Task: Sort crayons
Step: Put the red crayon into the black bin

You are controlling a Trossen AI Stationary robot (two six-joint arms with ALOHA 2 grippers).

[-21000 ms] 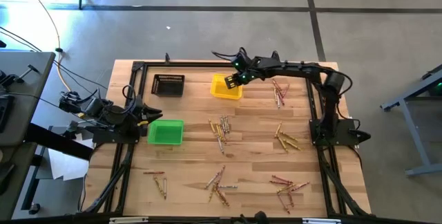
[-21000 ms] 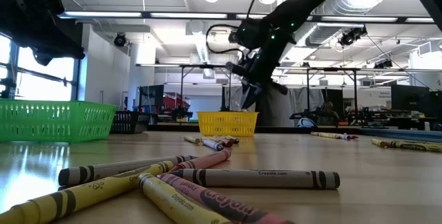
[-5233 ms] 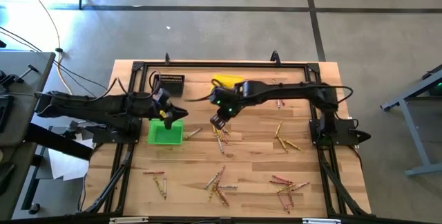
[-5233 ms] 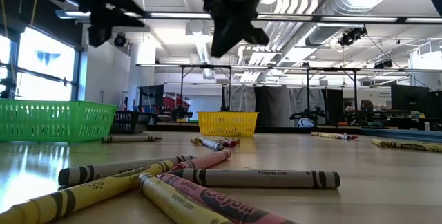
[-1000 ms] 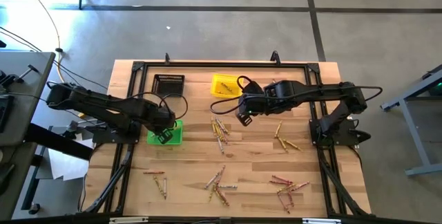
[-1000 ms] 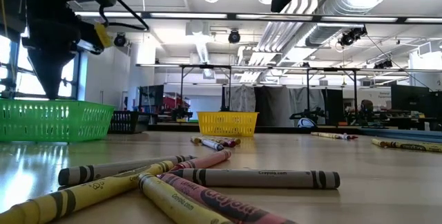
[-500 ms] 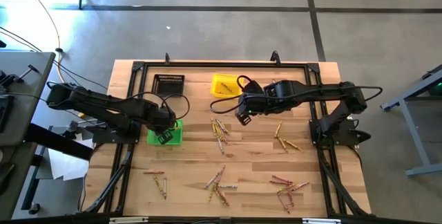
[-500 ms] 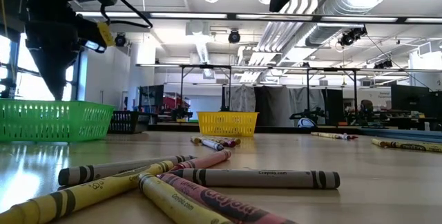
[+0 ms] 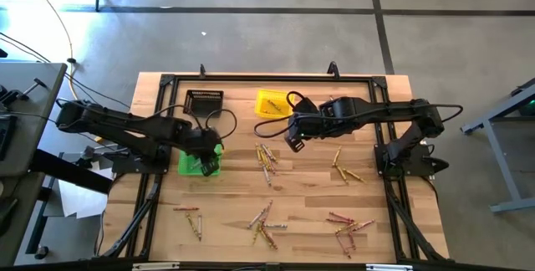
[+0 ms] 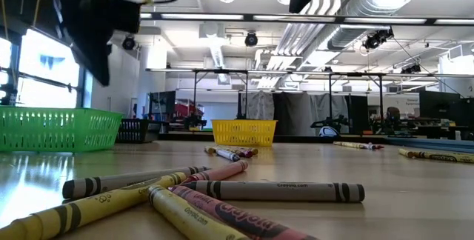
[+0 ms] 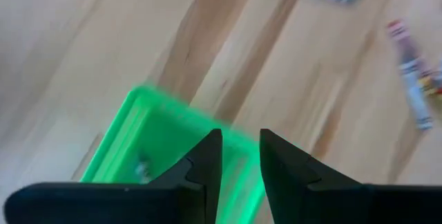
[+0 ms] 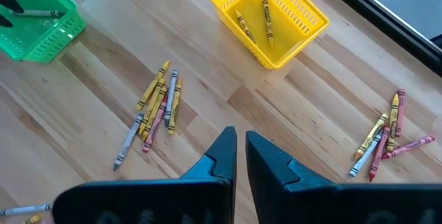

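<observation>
Left gripper [image 9: 208, 164] over green bin [image 9: 189, 161], fingers parted, empty; drop looks done. Right gripper [image 9: 290, 143] clenched, empty, above table. Crayons [image 9: 266, 160] scattered mid-table. Next: right descends, opens, picks one.

The crayons [image 9: 266, 157] are thin red, yellow and grey sticks lying flat in loose groups on the wood. Two yellow ones [image 12: 253, 16] lie in the yellow bin, one grey [image 12: 40, 14] in the green bin.

Wooden table [image 9: 309, 204] bears scattered crayons [image 9: 266, 161] and bins [image 9: 272, 104].
</observation>
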